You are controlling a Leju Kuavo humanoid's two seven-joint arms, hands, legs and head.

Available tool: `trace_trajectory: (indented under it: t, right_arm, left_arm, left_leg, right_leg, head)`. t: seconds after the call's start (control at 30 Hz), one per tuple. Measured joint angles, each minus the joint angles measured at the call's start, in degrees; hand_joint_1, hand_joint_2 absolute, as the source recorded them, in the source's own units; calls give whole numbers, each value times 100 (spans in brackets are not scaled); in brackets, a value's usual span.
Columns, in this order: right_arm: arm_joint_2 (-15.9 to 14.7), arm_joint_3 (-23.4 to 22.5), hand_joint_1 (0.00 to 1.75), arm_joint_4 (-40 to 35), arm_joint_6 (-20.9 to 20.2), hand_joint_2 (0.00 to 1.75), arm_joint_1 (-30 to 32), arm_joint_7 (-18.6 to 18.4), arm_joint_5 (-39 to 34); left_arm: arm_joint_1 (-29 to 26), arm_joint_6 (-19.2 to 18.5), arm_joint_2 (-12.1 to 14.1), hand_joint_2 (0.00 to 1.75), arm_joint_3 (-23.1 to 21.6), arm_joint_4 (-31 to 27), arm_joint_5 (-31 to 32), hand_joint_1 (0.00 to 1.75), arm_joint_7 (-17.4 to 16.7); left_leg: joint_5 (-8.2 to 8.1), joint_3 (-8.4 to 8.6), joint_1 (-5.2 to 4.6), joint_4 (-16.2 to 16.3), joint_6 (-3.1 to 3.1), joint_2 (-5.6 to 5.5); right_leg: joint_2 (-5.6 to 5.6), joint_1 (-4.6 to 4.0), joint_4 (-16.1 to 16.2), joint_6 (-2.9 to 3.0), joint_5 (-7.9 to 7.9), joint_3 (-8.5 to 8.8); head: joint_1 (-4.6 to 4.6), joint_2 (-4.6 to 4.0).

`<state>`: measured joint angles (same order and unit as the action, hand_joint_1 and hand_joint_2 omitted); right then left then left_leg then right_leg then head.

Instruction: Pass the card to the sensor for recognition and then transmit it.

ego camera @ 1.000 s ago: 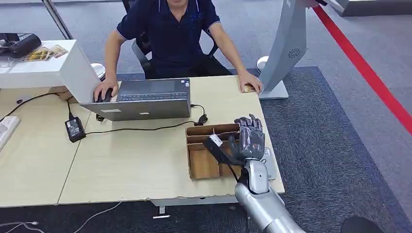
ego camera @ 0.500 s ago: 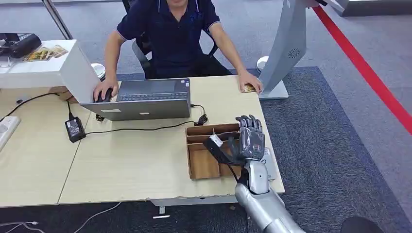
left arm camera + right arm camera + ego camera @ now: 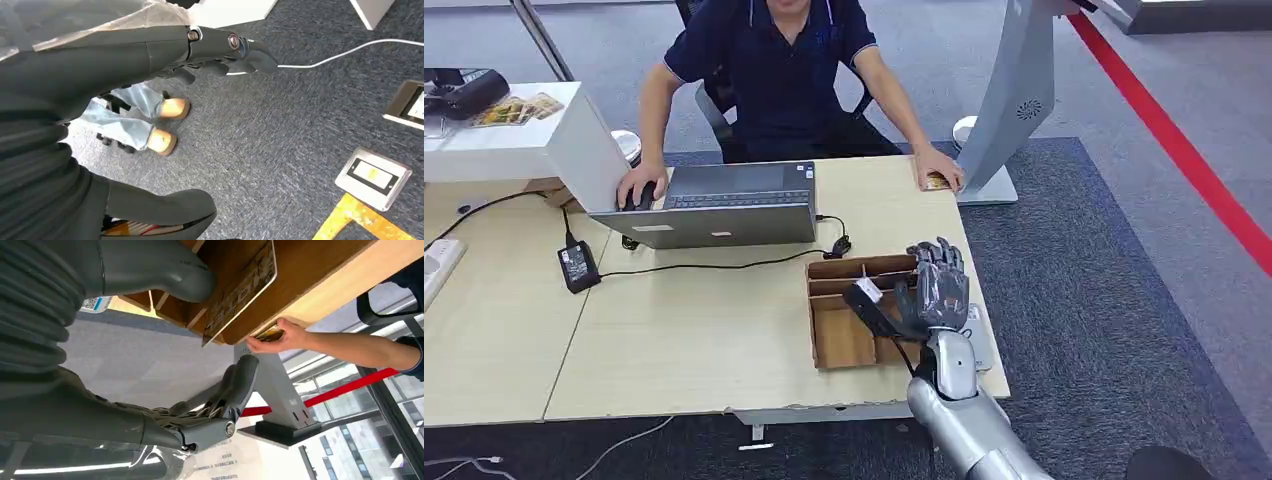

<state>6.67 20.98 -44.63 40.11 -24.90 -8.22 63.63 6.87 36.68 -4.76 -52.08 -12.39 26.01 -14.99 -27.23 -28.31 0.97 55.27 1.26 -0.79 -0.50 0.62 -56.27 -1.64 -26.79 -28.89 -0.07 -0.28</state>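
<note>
Almost no change over the last second: right hand (image 3: 934,290) still hovers over the cardboard tray (image 3: 844,340) at the desk's near right corner, fingers apart, grasping nothing. Card (image 3: 240,290) stands in the tray beside the thumb, not yet gripped. Left hand (image 3: 220,50) hangs, released. Card print unreadable.

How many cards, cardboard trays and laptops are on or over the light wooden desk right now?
Patterned cards: 2, one at the right hand, one under the person's hand
Brown divided cardboard tray: 1
Grey open laptop: 1
Total: 4
</note>
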Motion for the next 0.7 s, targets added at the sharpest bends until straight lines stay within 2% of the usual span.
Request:
trace_trajectory:
  t: [0.07, 0.1, 0.13, 0.2, 0.23, 0.27, 0.53, 0.63, 0.7]
  right_arm:
    - [0, 0, 72, 0, 0, 175, 0, 0, 0]
    - [0, 0, 79, 0, 0, 175, 0, 0, 0]
    - [0, 0, 93, 0, 0, 175, 0, 0, 0]
    - [0, 0, 147, 0, 0, 175, 0, 0, 0]
    - [0, 0, 155, 0, 0, 175, 0, 0, 0]
    - [0, 0, 175, 2, 0, 175, 0, 0, 0]
    - [0, 0, 175, 48, 0, 175, -8, -11, 0]
    - [-2, 2, 175, 57, 0, 175, -10, -31, -15]
    - [-2, 2, 175, 79, 2, 175, -13, -55, -48]
  left_arm:
    - [0, 0, 0, 175, 0, 0, 0, 0, 0]
    - [0, 0, 0, 175, 0, 0, -2, 0, 0]
    - [0, 0, 0, 175, 0, 0, -2, 0, 0]
    - [1, 0, 0, 175, 0, 0, -2, 0, 0]
    - [1, 0, 0, 175, 0, 0, 0, 0, 0]
    - [1, 0, 0, 175, 0, 0, 0, 0, 0]
    - [6, 0, 0, 175, 0, 0, -11, 0, 0]
    - [13, -157, 6, 175, 4, 0, -194, 0, 61]
    - [14, -129, 20, 175, 4, 0, -177, 0, 92]
  left_leg:
    - [0, 0, 0, 0, 0, 0]
    - [0, 0, 0, 0, 0, 0]
    - [0, 0, 0, 0, 0, 0]
    - [0, 0, 0, 0, 0, 0]
    - [0, 0, 0, 0, 0, 0]
    - [0, 0, 0, 0, 0, 0]
    - [0, 0, 0, 0, 0, 1]
    - [0, 1, 0, 0, 0, 0]
    - [0, 1, 0, 0, 0, 0]
  right_leg:
    - [0, 0, 0, 0, 0, 0]
    - [0, 0, 0, 0, 0, 0]
    - [0, 0, 0, 0, 0, 0]
    - [0, 0, 0, 0, 0, 0]
    - [0, 0, 0, 0, 0, 0]
    - [0, 0, 0, 0, 0, 0]
    - [0, 0, 0, 0, 0, 0]
    - [0, 0, 0, 0, 0, 0]
    - [0, 0, 0, 0, 0, 1]
  head:
    - [0, 0]
    - [0, 0]
    - [0, 0]
    - [0, 0]
    - [0, 0]
    - [0, 0]
    - [0, 0]
    - [0, 0]
    - [0, 0]
